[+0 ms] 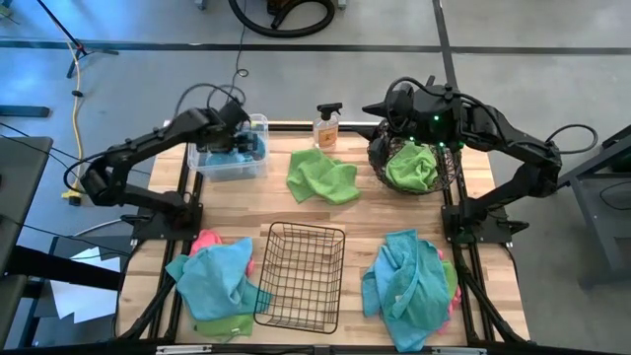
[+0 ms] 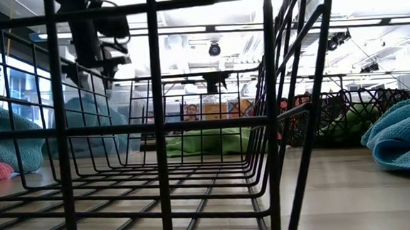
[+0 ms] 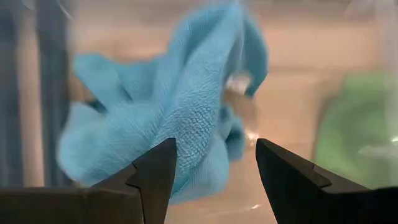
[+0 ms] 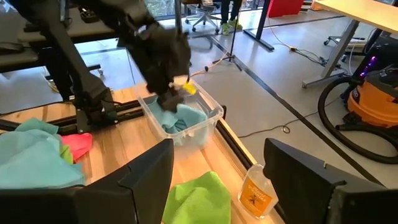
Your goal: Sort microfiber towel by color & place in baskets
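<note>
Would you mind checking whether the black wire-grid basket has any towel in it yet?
No, in the high view the wire-grid basket shows only bare table through its mesh, with towel piles lying beside it on both sides.

An orange spray bottle (image 1: 327, 124) with a black trigger head stands upright at the far edge of the wooden table (image 1: 365, 222). In the right wrist view the same bottle (image 4: 257, 191) shows a dark print on its label. Beyond the table, on the grey floor, a yellow cable (image 1: 77, 108) runs along the left side. An orange and black vacuum cleaner (image 4: 372, 106) stands on the floor, with a thick black hose (image 4: 333, 130) curving around it. Office chairs (image 4: 205, 15) stand farther back in the room.
</note>
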Controlling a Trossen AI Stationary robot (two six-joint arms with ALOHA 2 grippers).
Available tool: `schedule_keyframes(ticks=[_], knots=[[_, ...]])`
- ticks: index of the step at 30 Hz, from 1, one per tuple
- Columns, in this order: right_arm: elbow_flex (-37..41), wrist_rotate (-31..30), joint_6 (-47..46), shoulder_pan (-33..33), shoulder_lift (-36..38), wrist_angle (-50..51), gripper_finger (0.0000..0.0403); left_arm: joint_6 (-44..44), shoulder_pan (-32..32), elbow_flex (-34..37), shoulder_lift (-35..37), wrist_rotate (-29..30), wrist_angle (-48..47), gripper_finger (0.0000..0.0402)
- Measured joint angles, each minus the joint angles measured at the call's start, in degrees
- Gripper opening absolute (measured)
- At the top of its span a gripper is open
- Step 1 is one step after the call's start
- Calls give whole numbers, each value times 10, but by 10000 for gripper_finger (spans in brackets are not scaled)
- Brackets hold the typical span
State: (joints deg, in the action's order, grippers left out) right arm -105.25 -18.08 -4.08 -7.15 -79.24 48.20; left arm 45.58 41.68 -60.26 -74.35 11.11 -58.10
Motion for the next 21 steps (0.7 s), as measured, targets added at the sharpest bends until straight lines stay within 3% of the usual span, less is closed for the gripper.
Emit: schedule_keyframes(ticks=[5,10,21], knots=[[0,0,-5,0,0,0,248,41,-7,70,0,14,69,209],[0,0,-10,0,0,0,248,80,26,110,-4,-16,167,209],[0,0,-34,0,-32,-6,248,101,66,162,-26,-35,184,209]])
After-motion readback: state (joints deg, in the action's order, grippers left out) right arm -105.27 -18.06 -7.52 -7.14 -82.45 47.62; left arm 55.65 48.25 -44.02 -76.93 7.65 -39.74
